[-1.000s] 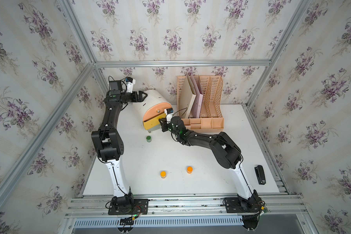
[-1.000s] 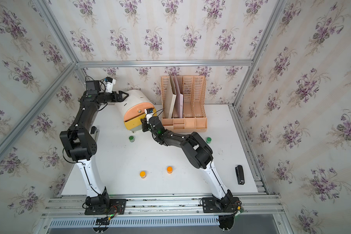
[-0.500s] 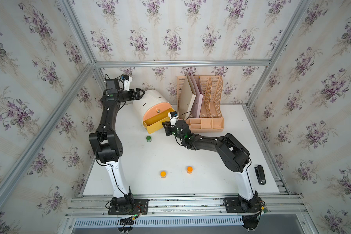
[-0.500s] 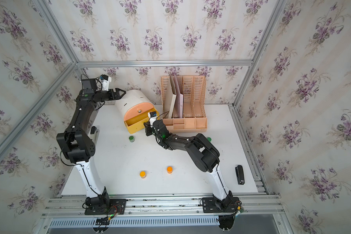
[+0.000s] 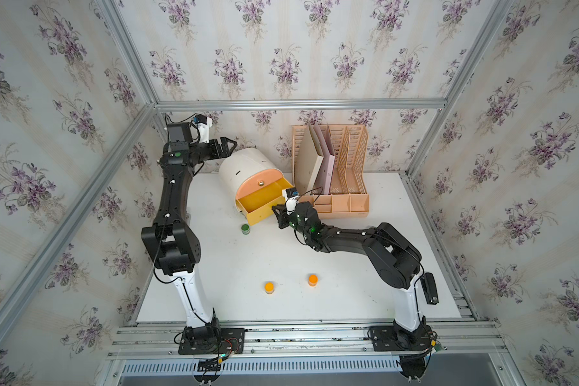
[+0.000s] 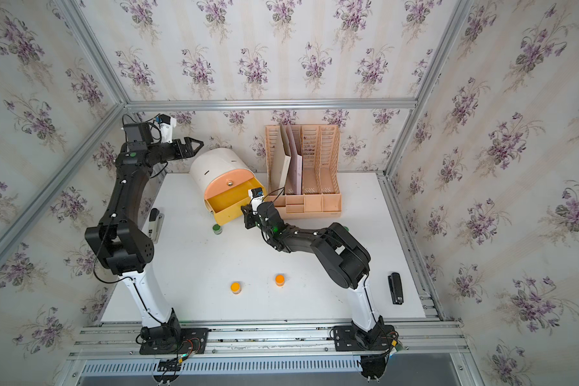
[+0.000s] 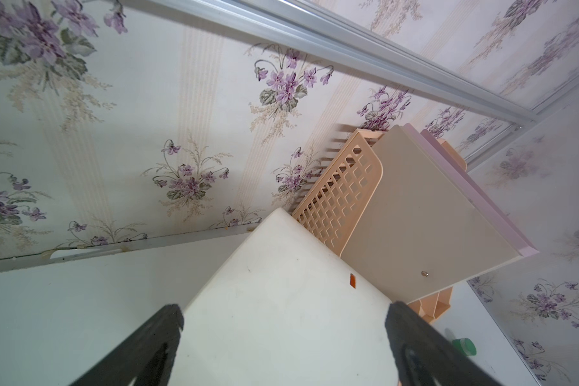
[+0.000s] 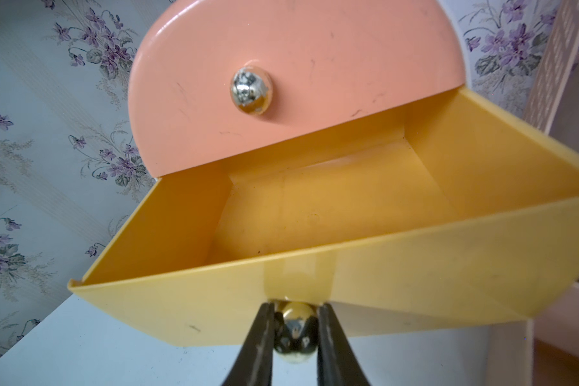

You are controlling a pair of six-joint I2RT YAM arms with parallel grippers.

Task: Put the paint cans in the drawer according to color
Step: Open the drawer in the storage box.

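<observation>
Right pincer (image 8: 295, 312) pinches the round gold knob (image 8: 295, 336) of the open yellow plastic drawer (image 8: 415, 260) at table's twelve o'clock; judged next: release, then fetch an orange-lidded paint jar (image 5: 269, 287) at six o'clock.

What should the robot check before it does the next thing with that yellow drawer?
1. Yellow drawer pulled out: ok.
2. Drawer empty inside: ok.
3. Right pincer shut on the gold knob: ok.
4. Left pincer open at the white chest; touching it: cannot tell.
5. Two orange cans upright on the table: ok.
6. Green can clear of the drawer's front: cannot tell.
</observation>
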